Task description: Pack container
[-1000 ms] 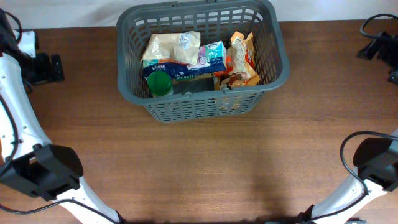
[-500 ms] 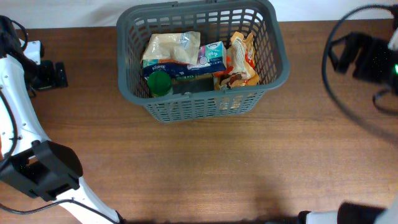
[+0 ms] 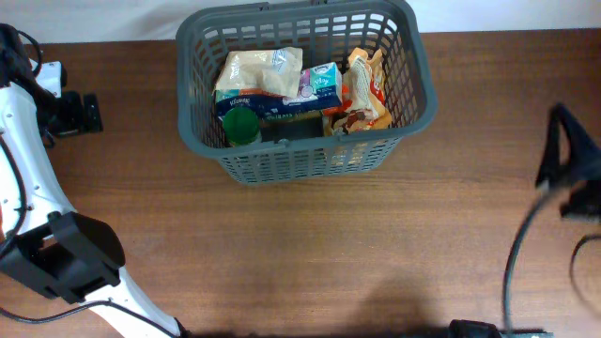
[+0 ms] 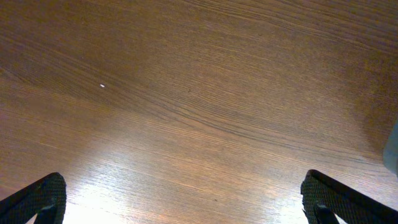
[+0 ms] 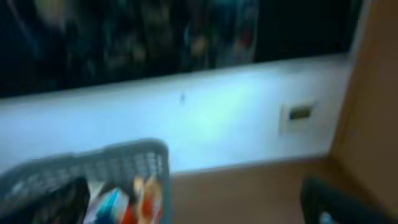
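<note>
The left claw is wide open above the counter and holds nothing. The right claw, blurred, looks open and empty too. The basket stands ahead of it, to the left.

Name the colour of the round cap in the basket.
The cap is green, clearest overhead.

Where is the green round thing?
In the overhead view, the green round thing sits inside the basket, on its left side against the near wall, right next to the beige bag.
</note>
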